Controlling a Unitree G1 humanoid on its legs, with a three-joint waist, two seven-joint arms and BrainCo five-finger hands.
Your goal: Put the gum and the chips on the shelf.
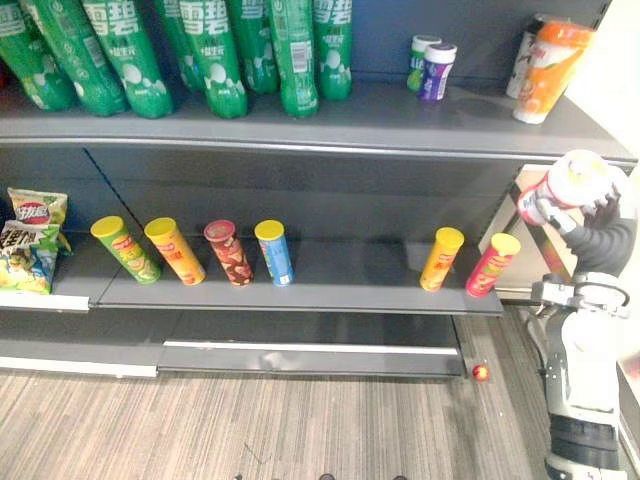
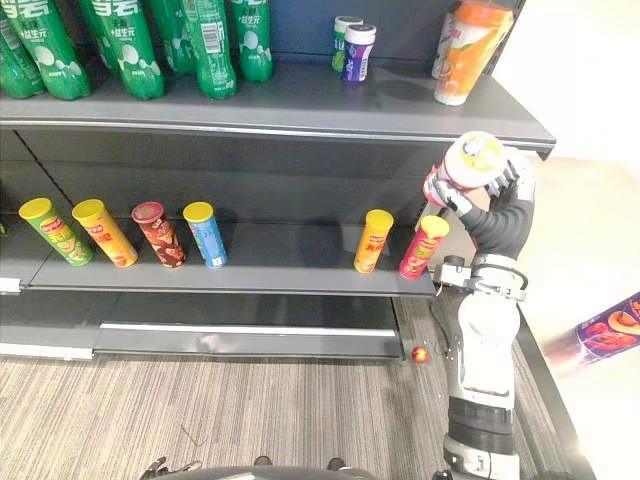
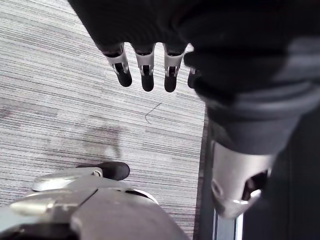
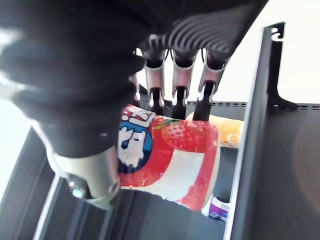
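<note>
3-tier shelf (image 1: pixel 380 115): dark grey, stocked on its top tier and on the tier below.
Floor (image 1: pixel 300 420): grey striped carpet in front of the shelf.
Green bottles (image 1: pixel 210 50): several in a row on the left part of the top tier, all upright.
Orange bottles (image 1: pixel 548 70): 2 at the right end of the top tier, upright together.
Chip bags (image 1: pixel 30 245): 2 at the far left of the middle tier, 1 partly over the other.
Chip cans (image 1: pixel 228 252): 6 upright on the middle tier. 4 stand close together on the left: green (image 1: pixel 124 249), orange (image 1: pixel 173 250), red-brown, blue (image 1: pixel 273 252). 2 stand near the right end, well apart from those 4: yellow (image 1: pixel 441 258) and pink (image 1: pixel 491 264).
Right hand (image 2: pixel 508 195): raised at the shelf's right end, fingers and thumb curled round the gum jar.
Left hand (image 3: pixel 145 65): low over the carpet, fingers straight and slightly spread, holding nothing.
Gum jar (image 2: pixel 468 165): red and white with a strawberry print and a white lid, tilted in the right hand's grasp. It hangs in the air below the top tier's front edge and above the pink can, resting on no tier.
Small jars (image 1: pixel 432 68): 2 on the top tier between the green and orange bottles, 1 green-white and 1 purple, touching.
Red ball (image 1: pixel 481 373): 1 on the floor by the shelf's base, near its right end.
</note>
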